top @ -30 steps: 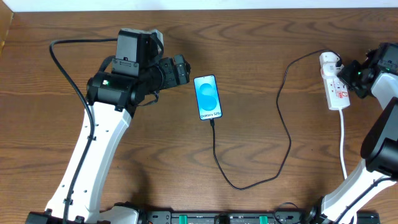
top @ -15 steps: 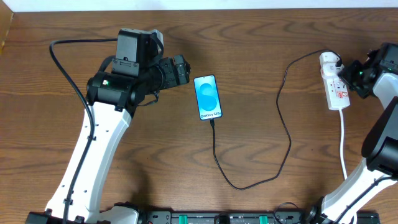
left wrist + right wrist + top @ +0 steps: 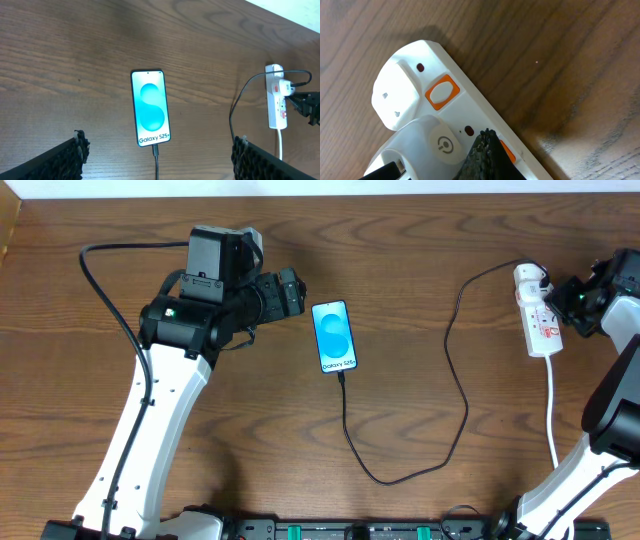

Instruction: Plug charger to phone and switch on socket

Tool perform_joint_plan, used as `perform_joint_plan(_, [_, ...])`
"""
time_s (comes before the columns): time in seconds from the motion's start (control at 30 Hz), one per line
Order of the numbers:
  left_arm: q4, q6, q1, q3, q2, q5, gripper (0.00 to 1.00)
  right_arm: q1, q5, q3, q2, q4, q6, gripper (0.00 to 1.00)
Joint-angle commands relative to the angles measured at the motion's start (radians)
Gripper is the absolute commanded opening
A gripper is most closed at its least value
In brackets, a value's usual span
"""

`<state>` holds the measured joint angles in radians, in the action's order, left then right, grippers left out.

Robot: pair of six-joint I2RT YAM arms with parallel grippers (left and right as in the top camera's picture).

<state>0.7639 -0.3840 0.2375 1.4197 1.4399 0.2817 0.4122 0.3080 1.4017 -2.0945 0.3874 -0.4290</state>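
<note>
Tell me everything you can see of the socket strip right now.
The socket is a white plastic strip lying flat, far right in the overhead view. It has orange switches with small dark dots beside them. The charger's white plug head sits in it, and its own white cord trails toward the near edge. The right gripper covers the second switch.

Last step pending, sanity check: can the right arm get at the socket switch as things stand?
Probably yes. The right gripper sits directly over the socket, its shut tip at an orange switch beside the white plug head. Nothing lies between them.
</note>
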Motion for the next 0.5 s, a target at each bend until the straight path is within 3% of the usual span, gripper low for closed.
perform_joint_plan(0.0, [0.006,0.021,-0.001,0.005,-0.003,-0.014,0.93,-0.134,0.519,-0.063,-0.094,0.066,-0.027,0.01])
perform_joint_plan(0.47, [0.006,0.021,-0.001,0.005,-0.003,-0.014,0.93,-0.130,0.619,-0.063,-0.094,0.032,-0.026,0.01])
